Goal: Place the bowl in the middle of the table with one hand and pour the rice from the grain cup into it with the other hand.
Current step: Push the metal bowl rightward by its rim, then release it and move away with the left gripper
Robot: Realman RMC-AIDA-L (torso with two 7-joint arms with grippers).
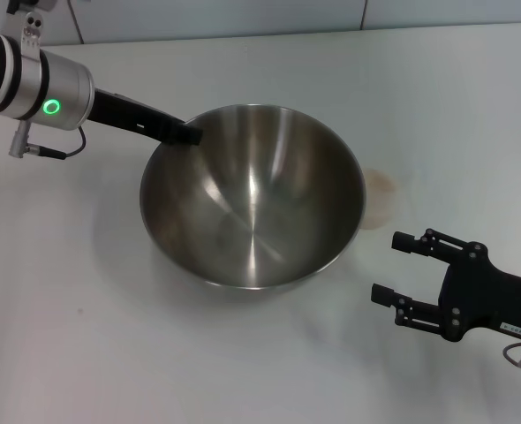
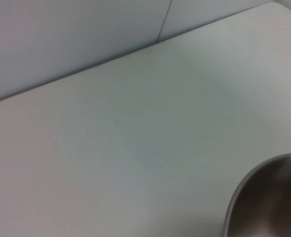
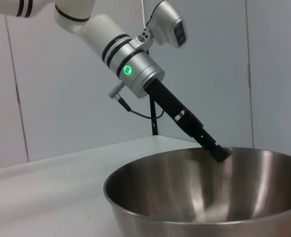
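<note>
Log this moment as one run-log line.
left gripper: shut on bowl rim, far side | right gripper: open, off to bowl's right, holding nothing | bowl: empty, on table | cup: not in view

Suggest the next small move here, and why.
Probably the left gripper should let go of the bowl rim and back off: the bowl sits mid-table, empty, while the right gripper waits open beside it, holding nothing.

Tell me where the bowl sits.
In the head view, the bowl sits mid-table, the left gripper at its far-left rim, the open right gripper to its right.
</note>
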